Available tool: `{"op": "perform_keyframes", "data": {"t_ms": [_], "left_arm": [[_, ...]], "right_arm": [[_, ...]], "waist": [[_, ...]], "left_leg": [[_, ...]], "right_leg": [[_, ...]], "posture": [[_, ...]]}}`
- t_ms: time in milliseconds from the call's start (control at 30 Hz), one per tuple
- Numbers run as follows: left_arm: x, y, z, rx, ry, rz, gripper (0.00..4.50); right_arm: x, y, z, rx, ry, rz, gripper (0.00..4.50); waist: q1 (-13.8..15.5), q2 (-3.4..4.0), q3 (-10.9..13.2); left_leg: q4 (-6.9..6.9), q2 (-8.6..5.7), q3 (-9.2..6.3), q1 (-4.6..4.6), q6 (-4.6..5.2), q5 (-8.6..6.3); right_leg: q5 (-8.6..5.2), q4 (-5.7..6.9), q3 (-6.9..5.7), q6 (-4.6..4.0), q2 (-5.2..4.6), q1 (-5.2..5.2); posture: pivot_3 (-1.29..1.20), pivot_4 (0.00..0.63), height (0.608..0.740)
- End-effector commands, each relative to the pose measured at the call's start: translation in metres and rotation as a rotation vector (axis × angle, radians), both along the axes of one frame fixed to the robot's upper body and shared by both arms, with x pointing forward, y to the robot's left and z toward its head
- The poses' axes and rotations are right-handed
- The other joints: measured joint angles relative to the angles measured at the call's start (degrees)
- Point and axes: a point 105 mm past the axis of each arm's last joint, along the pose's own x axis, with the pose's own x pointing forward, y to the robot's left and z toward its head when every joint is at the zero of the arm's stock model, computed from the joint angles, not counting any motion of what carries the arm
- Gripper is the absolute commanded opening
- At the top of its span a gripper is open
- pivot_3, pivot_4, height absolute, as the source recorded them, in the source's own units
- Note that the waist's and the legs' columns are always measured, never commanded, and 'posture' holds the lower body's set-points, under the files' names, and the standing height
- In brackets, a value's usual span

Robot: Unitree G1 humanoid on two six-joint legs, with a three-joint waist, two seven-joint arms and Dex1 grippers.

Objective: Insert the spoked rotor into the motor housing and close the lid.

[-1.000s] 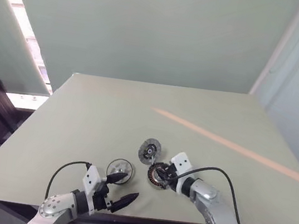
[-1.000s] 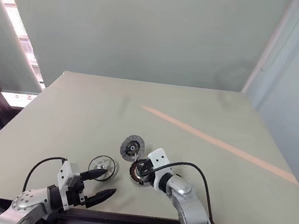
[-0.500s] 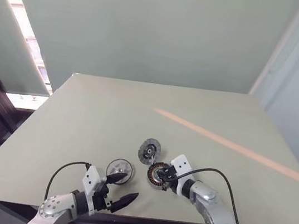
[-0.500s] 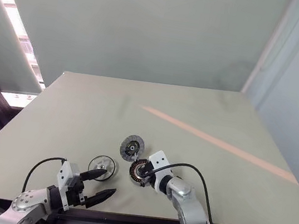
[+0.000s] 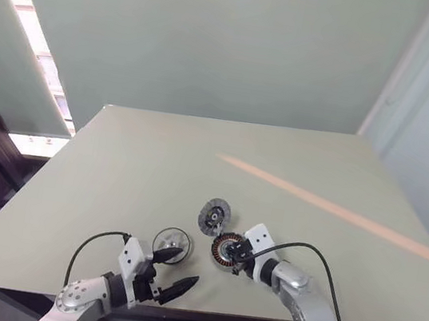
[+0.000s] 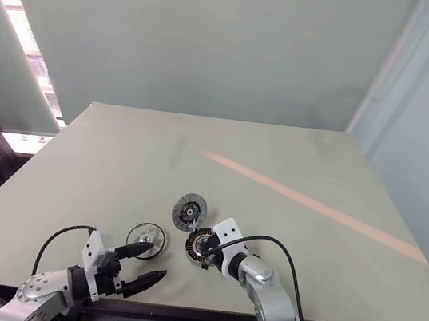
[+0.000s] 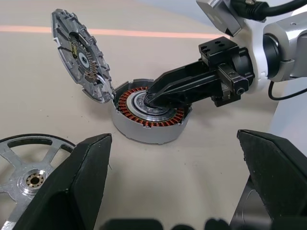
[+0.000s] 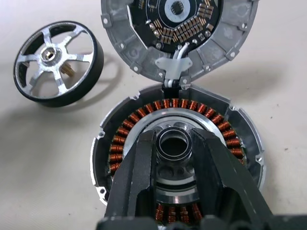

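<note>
The motor housing (image 8: pixel 231 140), with its ring of copper windings, lies on the table near the front edge. My right gripper (image 5: pixel 230 253) is shut on its metal centre hub (image 8: pixel 174 143), one finger (image 8: pixel 139 168) on each side. The lid (image 7: pixel 80 61) stands tilted up at the housing's far rim, its inner face showing, joined to it by a small white bracket. The spoked rotor (image 5: pixel 171 243) lies flat to the left of the housing, spokes up. My left gripper (image 5: pixel 187 265) hovers open just in front of the rotor, holding nothing.
The green-grey table (image 5: pixel 149 167) stretches far back and to both sides. An orange stripe (image 5: pixel 328 207) crosses its right half. The table's front edge (image 5: pixel 208 313) runs just in front of both grippers. Black cables loop over both wrists.
</note>
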Motion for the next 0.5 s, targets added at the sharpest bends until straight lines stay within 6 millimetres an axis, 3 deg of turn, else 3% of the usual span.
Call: {"op": "perform_keyframes", "data": {"t_ms": [33, 500], "left_arm": [[0.0025, -0.0039, 0.0108, -0.001, -0.052, -0.018, 4.5], [0.0031, -0.0046, 0.0105, -0.001, -0.052, -0.02, 4.5]], "right_arm": [[0.0048, 0.0022, 0.0117, 0.015, -0.05, 0.008, 0.8], [0.0045, 0.0031, 0.0097, 0.014, -0.041, 0.01, 0.8]], "waist": [[0.0, 0.0, 0.0], [0.0, 0.0, 0.0]], "left_leg": [[0.0, 0.0, 0.0, 0.0, 0.0, 0.0], [0.0, 0.0, 0.0, 0.0, 0.0, 0.0]], "right_leg": [[0.0, 0.0, 0.0, 0.0, 0.0, 0.0], [0.0, 0.0, 0.0, 0.0, 0.0, 0.0]], "posture": [[0.0, 0.0, 0.74], [0.0, 0.0, 0.74]]}}
